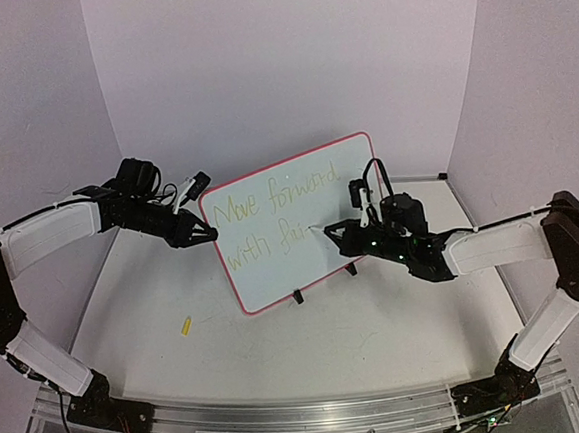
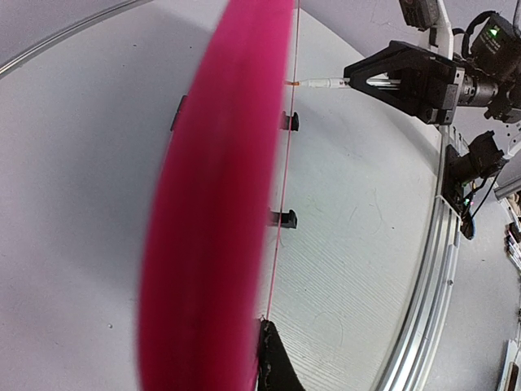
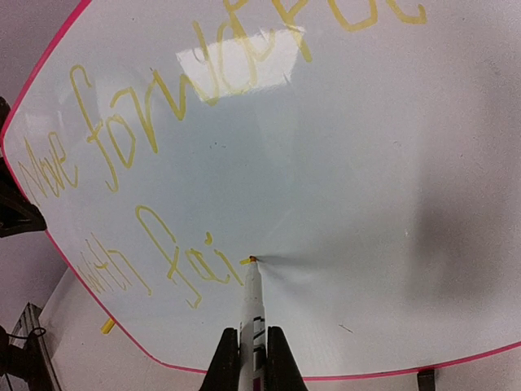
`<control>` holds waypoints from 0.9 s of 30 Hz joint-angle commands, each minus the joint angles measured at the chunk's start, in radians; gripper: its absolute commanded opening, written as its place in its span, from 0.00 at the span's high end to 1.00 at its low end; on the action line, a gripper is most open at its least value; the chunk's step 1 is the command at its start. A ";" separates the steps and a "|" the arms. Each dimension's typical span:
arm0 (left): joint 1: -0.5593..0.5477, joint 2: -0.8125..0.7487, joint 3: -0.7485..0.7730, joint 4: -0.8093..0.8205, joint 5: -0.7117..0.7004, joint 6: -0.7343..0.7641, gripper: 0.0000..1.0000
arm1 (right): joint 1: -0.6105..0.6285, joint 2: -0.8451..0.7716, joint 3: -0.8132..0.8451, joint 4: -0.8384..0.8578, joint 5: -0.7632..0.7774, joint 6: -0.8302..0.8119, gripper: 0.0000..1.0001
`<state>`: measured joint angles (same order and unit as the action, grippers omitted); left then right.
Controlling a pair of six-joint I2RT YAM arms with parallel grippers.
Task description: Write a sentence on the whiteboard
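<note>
Right fingers (image 3: 238, 358) fill the bottom of the right wrist view, clamped on a white marker (image 3: 253, 305). Its yellow tip touches the whiteboard (image 3: 374, 179) just right of the last letter. The bottom edge cuts off the marker's rear and the finger bases.

Left fingers (image 1: 201, 233) are closed on the whiteboard's left rim. In the left wrist view only one black finger pad shows at the bottom. The rest sits behind the rim, which is a wide pink blur seen edge-on, so the writing face is not visible there.

The right wrist view crops the top of "forward" and the board's right corners.

The board stands on two black feet (image 1: 298, 296), angled, about mid-surface (image 1: 379, 340). It is well apart from the back wall and from the metal rail (image 1: 305, 416) at the near edge. White board is blank to the right of and below the tip.

A small yellow piece (image 1: 187, 326) lies on the surface, near the board's lower left corner.

The sentence (image 1: 268, 203) is thin yellow cursive in two lines. It reads "Move forward / with fai", with the last word unfinished.
</note>
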<state>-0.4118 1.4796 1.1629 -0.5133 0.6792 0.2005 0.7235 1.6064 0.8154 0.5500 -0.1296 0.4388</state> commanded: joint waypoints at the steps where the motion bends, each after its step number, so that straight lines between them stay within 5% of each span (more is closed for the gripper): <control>1: -0.035 0.041 -0.011 -0.048 -0.089 0.055 1.00 | -0.006 -0.040 0.008 -0.002 0.071 0.002 1.00; 15: -0.036 0.043 -0.011 -0.048 -0.089 0.055 1.00 | -0.004 -0.077 0.021 0.037 -0.069 -0.034 1.00; 27: -0.038 0.048 -0.011 -0.048 -0.089 0.056 1.00 | -0.006 0.016 0.062 0.025 -0.012 -0.030 1.00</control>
<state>-0.4145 1.4796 1.1629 -0.5133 0.6781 0.2047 0.7223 1.6004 0.8444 0.5598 -0.1709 0.4156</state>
